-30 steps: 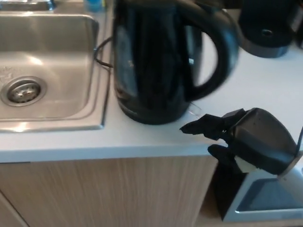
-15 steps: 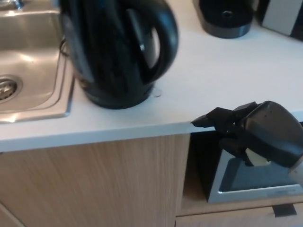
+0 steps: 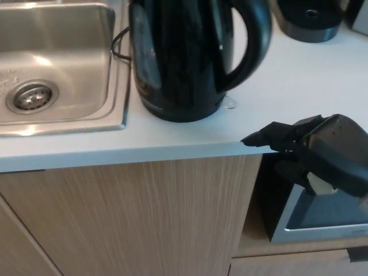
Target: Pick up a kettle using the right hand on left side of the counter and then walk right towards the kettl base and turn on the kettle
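The kettle [image 3: 190,57] is standing on the bench [image 3: 287,98], just beside the sink [image 3: 57,63], handle facing the right hand [image 3: 313,152]. That hand is hovering at the bench edge, holding nothing, fingers apart, well short of the handle. Coming in this low, it is likely risking a knock on the bench edge, or a push that is tipping the kettle sinkward. The cord at the sink rim may be snagging a lift. Count: one kettle, one base [image 3: 310,20] at the far right, one sink, one hand showing; the left hand is not showing.
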